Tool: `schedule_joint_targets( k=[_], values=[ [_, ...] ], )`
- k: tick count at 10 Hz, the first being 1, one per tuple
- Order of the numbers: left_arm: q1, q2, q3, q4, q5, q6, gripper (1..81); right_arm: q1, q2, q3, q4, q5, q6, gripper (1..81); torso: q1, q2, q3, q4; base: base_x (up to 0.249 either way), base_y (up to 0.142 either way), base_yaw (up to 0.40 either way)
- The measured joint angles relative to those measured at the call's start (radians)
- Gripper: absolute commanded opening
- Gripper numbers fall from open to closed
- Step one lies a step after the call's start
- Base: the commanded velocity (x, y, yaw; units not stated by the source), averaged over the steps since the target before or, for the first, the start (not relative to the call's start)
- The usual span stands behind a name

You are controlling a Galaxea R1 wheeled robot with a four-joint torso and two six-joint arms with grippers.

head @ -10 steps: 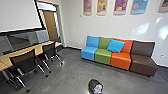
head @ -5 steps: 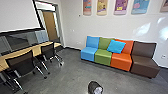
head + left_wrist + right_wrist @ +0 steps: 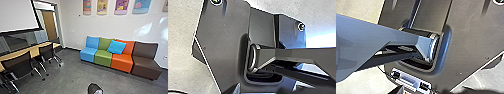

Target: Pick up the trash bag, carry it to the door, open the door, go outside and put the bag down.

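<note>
At the bottom centre of the head view, a dark rounded object (image 3: 94,89) with a pale grey part stands on the floor, cut off by the lower edge. I cannot tell whether it is the trash bag or a bin holding it. A brown door (image 3: 49,24) is seen through the framed opening at the upper left. In both wrist views, the robot's own dark plate and jointed bar are in front of a pale floor. How the grippers stand cannot be made out.
Black mesh chairs (image 3: 18,65) line a long wooden table (image 3: 17,54) on the left, below a white screen (image 3: 15,15). Against the wall are joined blue, green, orange and brown seats (image 3: 122,62) with a blue pillow (image 3: 116,47). Grey floor (image 3: 67,75) lies between.
The head camera has moved a little forward: the chairs appear farther left and nearer, the brown seat farther right, and the dark rounded object is cut off more by the lower edge.
</note>
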Motion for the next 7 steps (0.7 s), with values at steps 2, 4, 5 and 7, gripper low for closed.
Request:
schedule_joint_targets(
  k=[2,4,5,7],
  values=[
    [0.0,0.0,-0.02,-0.001,0.001,0.0,81.1,0.0,0.0,0.0,0.0,-0.003,0.0,81.1,0.0,0.0,0.0,0.0,0.124,0.0,0.0],
    [0.0,0.004,-0.021,-0.001,0.002,0.0,81.1,0.0,0.0,0.0,0.0,-0.001,-0.001,81.1,0.0,0.0,0.0,0.0,0.12,0.0,0.0],
    [0.0,0.006,-0.021,-0.001,0.002,0.0,81.1,0.0,0.0,0.0,0.0,0.0,-0.001,81.1,0.0,0.0,0.0,0.0,0.116,0.0,0.0],
    [0.0,0.006,-0.022,-0.002,0.003,0.0,81.1,0.0,0.001,0.0,0.0,-0.001,-0.001,81.1,0.0,0.0,0.0,0.0,0.116,0.0,0.0]
  ],
)
